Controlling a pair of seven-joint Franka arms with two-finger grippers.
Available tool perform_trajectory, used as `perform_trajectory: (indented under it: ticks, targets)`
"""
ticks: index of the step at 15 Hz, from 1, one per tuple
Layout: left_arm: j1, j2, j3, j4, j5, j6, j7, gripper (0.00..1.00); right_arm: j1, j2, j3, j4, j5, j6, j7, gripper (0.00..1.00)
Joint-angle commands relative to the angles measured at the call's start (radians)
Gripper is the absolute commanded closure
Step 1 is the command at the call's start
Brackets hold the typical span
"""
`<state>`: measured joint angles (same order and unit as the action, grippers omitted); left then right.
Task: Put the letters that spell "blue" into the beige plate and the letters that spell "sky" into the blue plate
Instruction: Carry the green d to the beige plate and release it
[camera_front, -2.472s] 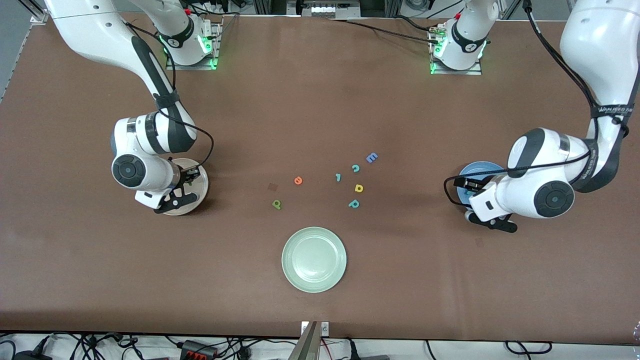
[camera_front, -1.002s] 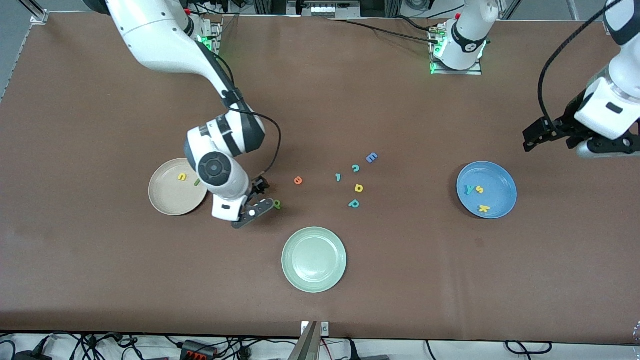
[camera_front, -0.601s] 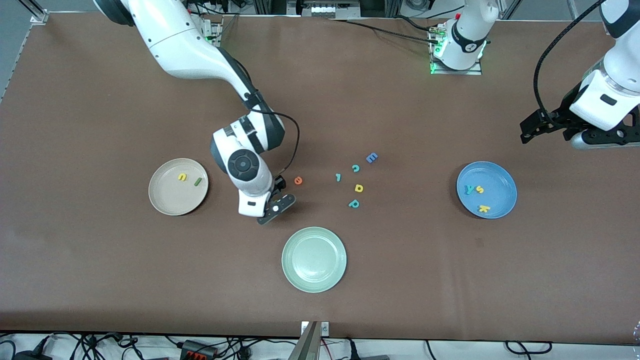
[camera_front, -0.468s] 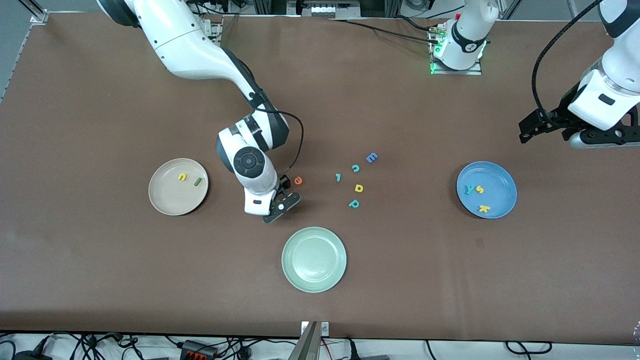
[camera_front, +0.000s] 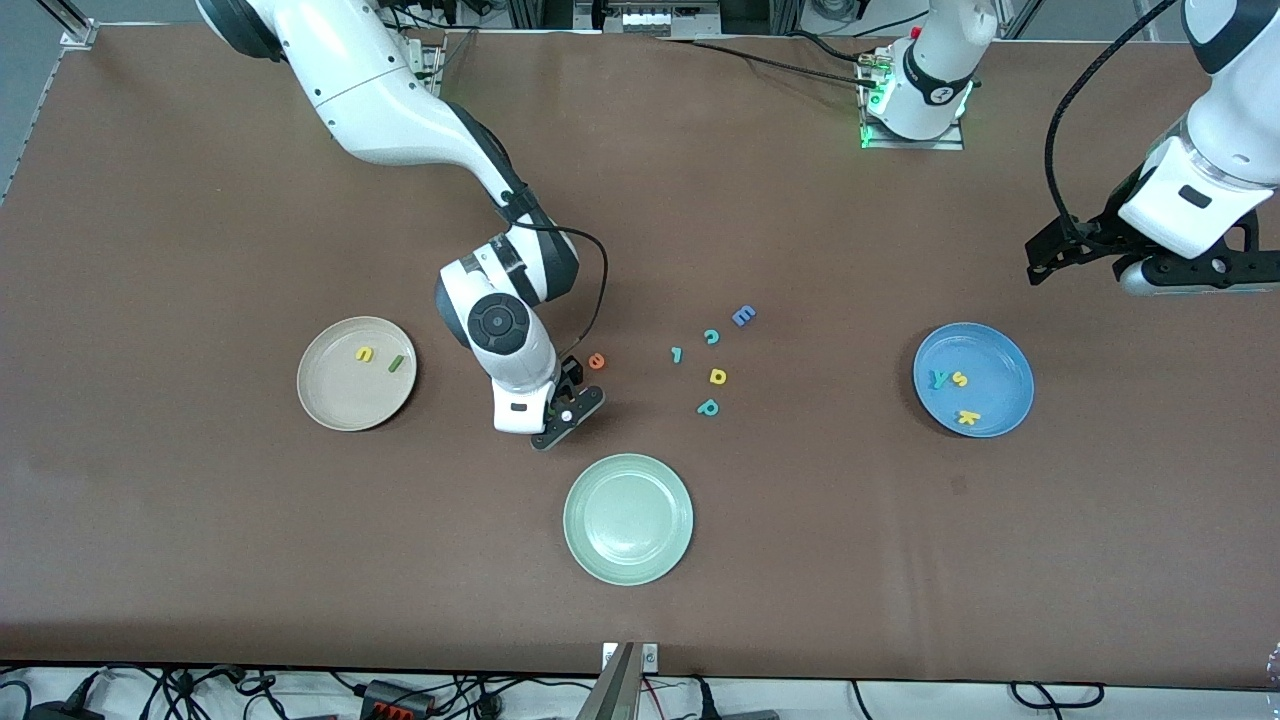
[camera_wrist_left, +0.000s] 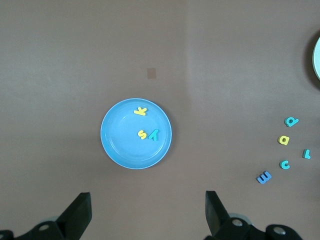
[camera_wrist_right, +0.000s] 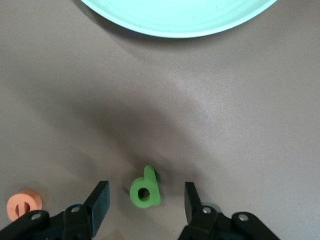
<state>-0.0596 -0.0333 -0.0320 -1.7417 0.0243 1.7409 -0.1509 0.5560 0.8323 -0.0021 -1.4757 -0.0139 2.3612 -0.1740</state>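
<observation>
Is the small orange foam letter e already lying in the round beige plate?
No, the orange letter e lies on the table, outside the beige plate.

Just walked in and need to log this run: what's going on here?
Two arms are sorting foam letters into plates. The right gripper is down on the table with its open fingers either side of the green b, not yet gripping it; the orange e lies beside it. The beige plate already holds the u and l. The blue plate has s, k and y in it. The left gripper waits, open, in the air near the blue plate.
</observation>
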Motion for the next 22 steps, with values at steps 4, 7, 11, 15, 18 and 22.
perform_trajectory:
  ticks: [4,7,11,15,18,22]
  targets:
    - [-0.002,0.004,-0.003,0.022,0.002,-0.015,0.002,0.0,0.007,0.028,-0.004,0.028,-0.003,0.013,-0.021,0.49]
    - [0.001,0.006,-0.003,0.022,0.002,-0.02,0.004,0.0,0.007,0.024,-0.004,0.028,-0.001,0.009,-0.019,0.69]
    - [0.001,0.006,-0.003,0.022,0.002,-0.018,0.004,0.0,0.004,0.018,-0.004,0.028,0.008,0.004,-0.012,0.86]
    - [0.0,0.006,-0.003,0.022,0.002,-0.029,0.002,0.0,-0.025,-0.019,-0.004,0.021,0.025,-0.031,0.014,0.89]
    - [-0.002,0.006,-0.003,0.022,0.0,-0.027,0.002,0.0,-0.076,-0.077,-0.013,0.021,0.025,-0.161,0.022,0.9]
    - [-0.002,0.006,-0.005,0.022,0.0,-0.03,0.004,0.0,-0.224,-0.171,-0.013,-0.038,0.019,-0.384,0.015,0.9]
